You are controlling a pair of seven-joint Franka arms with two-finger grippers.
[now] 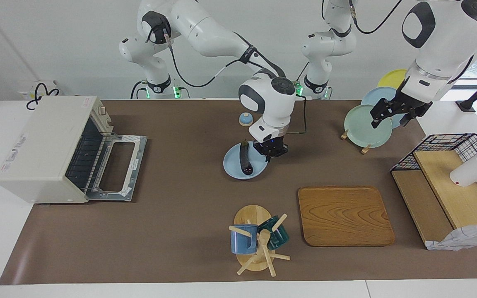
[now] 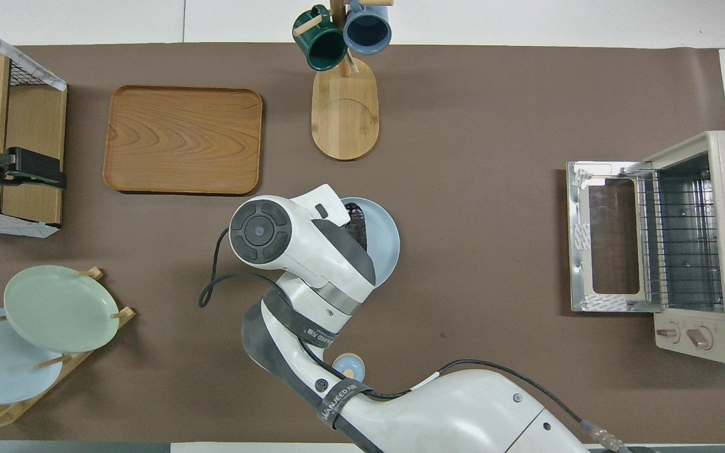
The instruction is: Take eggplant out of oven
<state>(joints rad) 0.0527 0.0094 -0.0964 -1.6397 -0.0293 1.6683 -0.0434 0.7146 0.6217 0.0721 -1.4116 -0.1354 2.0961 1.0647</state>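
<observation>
Beside the right gripper point(image 1: 271, 154), lying lengthwise on a light blue plate point(image 1: 231, 164), is the eggplant point(image 1: 245, 159), its stem end turned toward the robots. The gripper is closed on the plate's rim at the side toward the left arm's end of the table, so the eggplant rides on the plate rather than being pinched itself; that looks like a sensible way to carry a slender, soft vegetable without bruising it. From overhead, the right arm's wrist covers most of the plate and only a strip of the eggplant shows.

Well away from this gripper, at the right arm's end of the table, the oven point(image 1: 44, 149) stands with its glass door dropped flat and its wire rack bare, so the removal itself appears done and what remains is probably setting the plate down. A small blue knob-like object point(image 1: 245, 118) sits on the mat just nearer the robots than the plate. Farther from the robots are a mug stand point(image 1: 257, 240) and a wooden tray point(image 1: 345, 215).

The left gripper point(image 1: 392, 117) waits, fingers spread, over the wooden shelf stand.
</observation>
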